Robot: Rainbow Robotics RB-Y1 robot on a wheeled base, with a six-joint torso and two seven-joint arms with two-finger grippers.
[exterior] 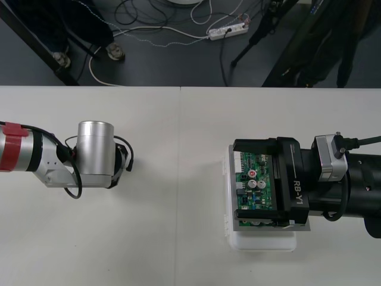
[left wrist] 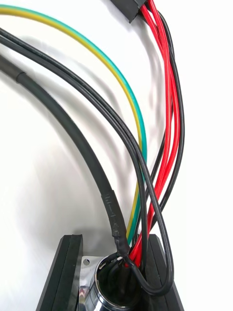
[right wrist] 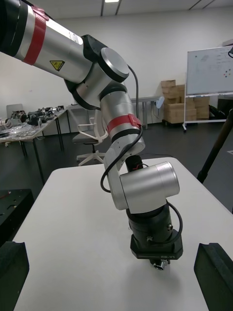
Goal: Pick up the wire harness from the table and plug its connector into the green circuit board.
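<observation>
Left jaws clamping harness socket (left wrist: 111,287); right jaws spread, over board (exterior: 247,202)

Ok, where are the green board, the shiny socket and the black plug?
green board (exterior: 259,199): front view, its middle.
socket (left wrist: 106,292): left wrist view, metal barrel.
black plug (left wrist: 130,7): left wrist view, its body.

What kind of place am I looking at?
Probably a robotics lab: the left gripper holds a wire harness, the right gripper hangs over a green circuit board, a power strip and cables lie on the floor.
</observation>
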